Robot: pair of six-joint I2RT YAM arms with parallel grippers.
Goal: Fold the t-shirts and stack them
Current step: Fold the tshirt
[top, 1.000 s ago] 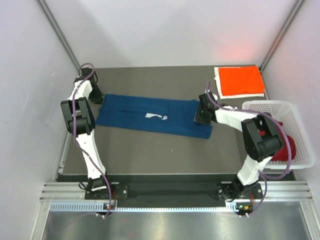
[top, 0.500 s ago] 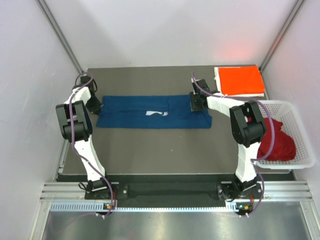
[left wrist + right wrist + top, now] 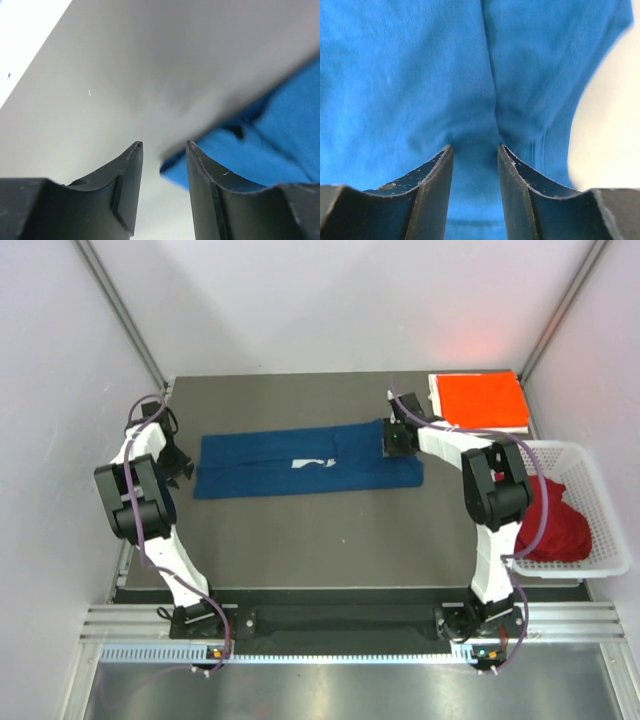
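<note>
The navy blue t-shirt [image 3: 260,468] lies folded into a long strip across the middle of the table, its white print up. My left gripper [image 3: 182,462] is just off the strip's left end. In the left wrist view it [image 3: 164,145] is open, with only a corner of the navy cloth [image 3: 270,145] showing past the right finger. My right gripper [image 3: 397,443] is on the strip's right end. In the right wrist view it [image 3: 475,147] has its jaws apart, tips down on the puckered cloth [image 3: 420,75]. An orange-red t-shirt [image 3: 483,400] lies folded at the back right. A dark red t-shirt [image 3: 550,525] is bunched in the basket.
The white lattice basket [image 3: 590,465] stands at the right edge of the table, next to the right arm. White walls close in the table on the left, back and right. A metal rail runs along the near edge.
The left gripper shut, then opened and drew off leftward from the shirt's left end. The right gripper was already at the strip's right end a second ago and has since shifted about there, jaws widening slightly.
</note>
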